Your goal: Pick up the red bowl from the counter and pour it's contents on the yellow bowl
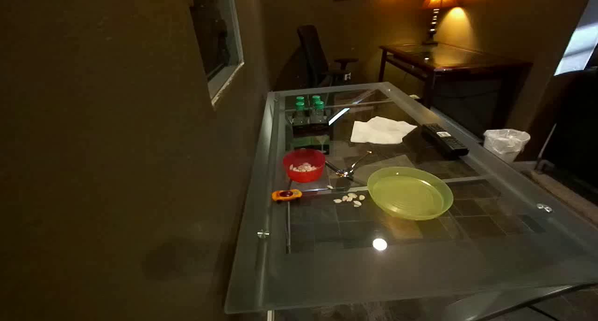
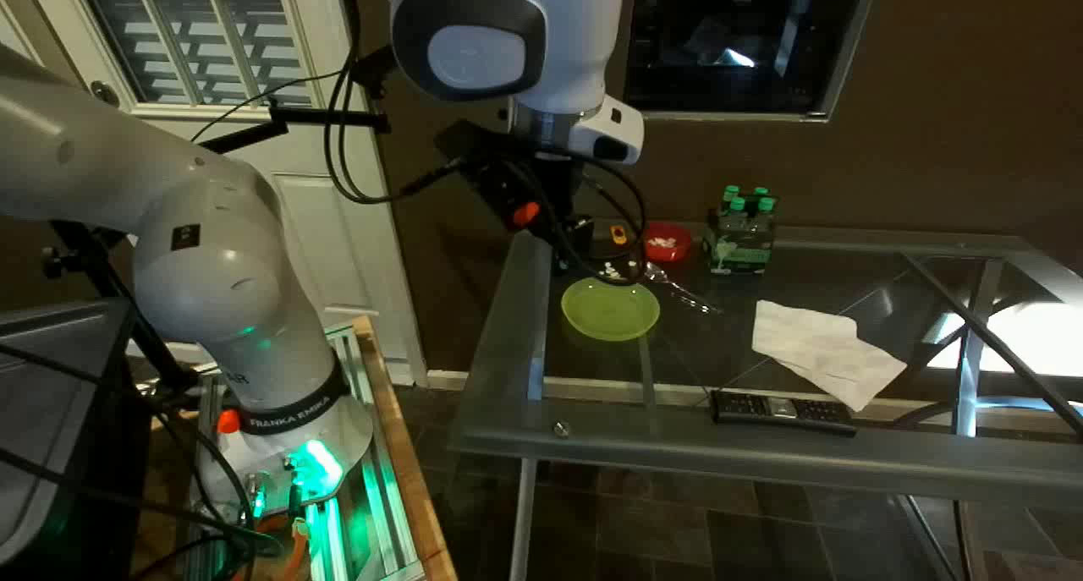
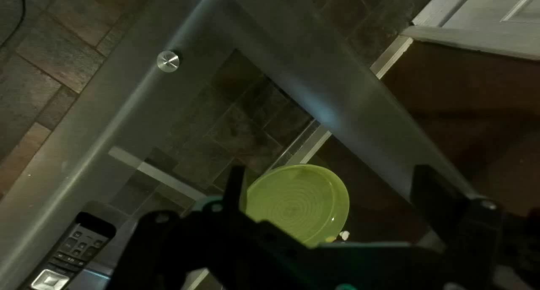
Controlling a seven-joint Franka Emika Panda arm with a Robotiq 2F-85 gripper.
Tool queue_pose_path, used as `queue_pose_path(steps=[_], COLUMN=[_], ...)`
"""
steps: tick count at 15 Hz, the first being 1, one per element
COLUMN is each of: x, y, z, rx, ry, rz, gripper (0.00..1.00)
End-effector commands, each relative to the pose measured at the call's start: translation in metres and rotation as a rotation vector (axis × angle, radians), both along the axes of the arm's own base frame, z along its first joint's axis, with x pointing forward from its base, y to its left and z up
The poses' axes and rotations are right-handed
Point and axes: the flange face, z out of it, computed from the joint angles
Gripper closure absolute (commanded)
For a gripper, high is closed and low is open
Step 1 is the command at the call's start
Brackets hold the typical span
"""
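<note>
The hand (image 3: 331, 184) is hanging apart from the yellow bowl (image 1: 411, 193), its two fingers (image 3: 436, 199) standing wide apart, with the yellow bowl showing between them in the wrist view. On the desk (image 1: 373, 276), in an exterior view, the red bowl (image 1: 304, 176) is standing upright, left of the yellow bowl and a little beyond it, holding pale bits (image 1: 303, 167). Several loose bits (image 1: 350, 199) are lying just beside the yellow bowl, and an orange toy car (image 1: 287, 195) is resting farther out on that same side. Beyond the yellow bowl, green-capped bottles (image 1: 318, 114) are standing and white paper (image 1: 380, 131) is lying.
</note>
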Motion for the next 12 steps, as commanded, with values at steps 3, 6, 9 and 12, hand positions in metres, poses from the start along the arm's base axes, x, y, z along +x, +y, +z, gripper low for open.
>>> queue_pose_path(steps=[3, 6, 9, 12], x=[0.0, 0.0, 0.0, 0.02], y=[0.0, 0.0, 0.0, 0.039], z=[0.0, 0.0, 0.0, 0.0], rx=[0.0, 0.0, 0.0, 0.002], ry=[0.001, 0.001, 0.001, -0.024], rz=[0.0, 0.0, 0.0, 0.0], gripper=[0.0, 0.0, 0.0, 0.0])
